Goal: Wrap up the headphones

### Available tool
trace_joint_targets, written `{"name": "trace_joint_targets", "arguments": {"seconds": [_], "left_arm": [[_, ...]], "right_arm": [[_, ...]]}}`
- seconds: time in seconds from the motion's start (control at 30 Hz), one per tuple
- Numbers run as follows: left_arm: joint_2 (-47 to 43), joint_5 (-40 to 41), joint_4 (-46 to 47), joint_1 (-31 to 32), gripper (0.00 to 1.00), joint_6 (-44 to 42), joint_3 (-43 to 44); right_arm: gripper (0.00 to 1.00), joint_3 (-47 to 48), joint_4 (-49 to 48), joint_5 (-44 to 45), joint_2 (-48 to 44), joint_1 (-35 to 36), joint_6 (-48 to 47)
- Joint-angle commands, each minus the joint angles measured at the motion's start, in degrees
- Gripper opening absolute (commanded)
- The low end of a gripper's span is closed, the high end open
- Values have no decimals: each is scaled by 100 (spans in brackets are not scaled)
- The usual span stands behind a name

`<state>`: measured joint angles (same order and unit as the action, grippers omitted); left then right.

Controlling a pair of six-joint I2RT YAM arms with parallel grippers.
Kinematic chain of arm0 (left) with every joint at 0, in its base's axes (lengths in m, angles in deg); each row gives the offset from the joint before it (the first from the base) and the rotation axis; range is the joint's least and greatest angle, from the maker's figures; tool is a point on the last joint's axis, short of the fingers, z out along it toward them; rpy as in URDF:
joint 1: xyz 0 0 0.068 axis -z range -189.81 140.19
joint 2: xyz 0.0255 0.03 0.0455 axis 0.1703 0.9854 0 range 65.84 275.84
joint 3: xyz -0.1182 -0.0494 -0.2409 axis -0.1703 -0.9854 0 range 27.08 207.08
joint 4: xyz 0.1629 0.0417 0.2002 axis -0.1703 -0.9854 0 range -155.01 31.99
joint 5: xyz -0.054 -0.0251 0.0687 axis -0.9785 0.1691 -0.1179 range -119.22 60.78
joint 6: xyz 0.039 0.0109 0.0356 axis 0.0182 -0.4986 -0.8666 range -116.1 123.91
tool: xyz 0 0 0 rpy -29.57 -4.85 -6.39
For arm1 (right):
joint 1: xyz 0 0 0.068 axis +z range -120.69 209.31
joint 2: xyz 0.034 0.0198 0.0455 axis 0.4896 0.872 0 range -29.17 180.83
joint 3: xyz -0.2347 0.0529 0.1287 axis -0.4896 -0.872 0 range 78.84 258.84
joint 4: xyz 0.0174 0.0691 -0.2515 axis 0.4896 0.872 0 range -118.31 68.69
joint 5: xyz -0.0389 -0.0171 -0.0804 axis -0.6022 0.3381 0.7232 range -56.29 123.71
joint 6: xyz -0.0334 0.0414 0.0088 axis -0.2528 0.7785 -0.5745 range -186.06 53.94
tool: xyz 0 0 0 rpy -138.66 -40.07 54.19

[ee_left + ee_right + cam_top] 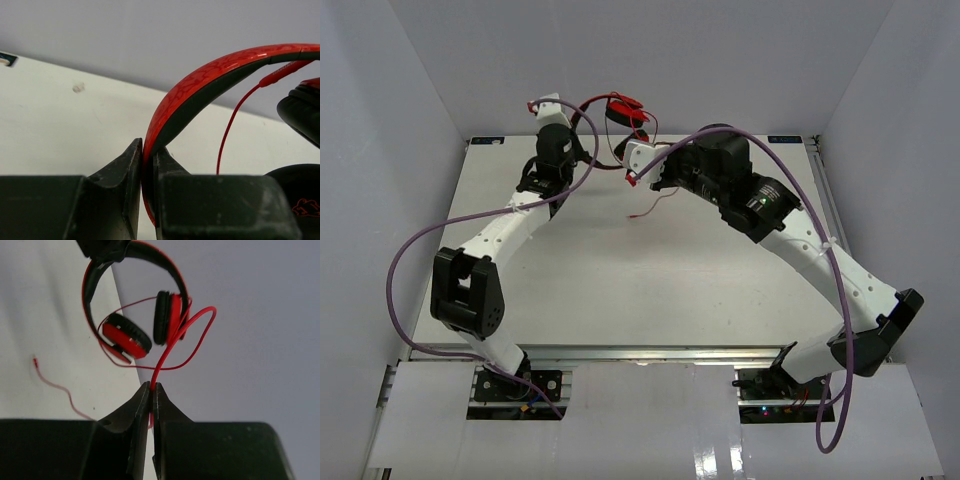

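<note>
Left wrist view shows the left end effector [148,150] closed tight on the red-and-black headband [210,75], its two jaws pinching the band edge-on near the middle of its arch. By that grip the headphones [623,108] hang clear of the bench [650,290], up near its far edge and between the two arms. To the right, the right end effector [151,387] is closed as well, nipping the thin red cable [185,327] just below the ear cups [127,337]; above the pinch the cable bends into a loose loop beside the cups. Its free tail trails off to the plug end [36,360] over the bench; I cannot tell whether that end touches the surface.

The set looks light. The headband seems stiff but springy and glossy, so it may pivot or slip in a narrow pinch, and a hold on the arch away from the hinged cups looks the firmest. The cups have soft pads and probably swivel, so they make poor places to grip. The cable is limp and thin and likely weak where it enters a cup; it wants gentle pinches worked along toward the plug, never a hard pull.

Count: one pair of headphones; one headband; two ear cups; one cable with one plug; two end effectors, both gripping.
</note>
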<state>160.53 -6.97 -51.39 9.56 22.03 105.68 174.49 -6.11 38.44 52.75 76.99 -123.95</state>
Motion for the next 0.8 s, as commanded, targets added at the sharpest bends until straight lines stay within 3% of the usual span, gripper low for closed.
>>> {"name": "trace_joint_targets", "arguments": {"seconds": [0.0,0.23,0.57,0.77], "left_arm": [[-171,-59,649,119,0,231,13],[221,54,138,-14,0,588,774],[635,208,24,-363,0,956,1494],[1352,406,31,-303,0,1200,2083]], "right_arm": [[9,97,198,242,149,103,-487],[9,-463,375,680,-251,53,-1033],[9,262,1642,-580,-494,-188,-1303],[10,957,1813,-946,-122,-177,-1699]]}}
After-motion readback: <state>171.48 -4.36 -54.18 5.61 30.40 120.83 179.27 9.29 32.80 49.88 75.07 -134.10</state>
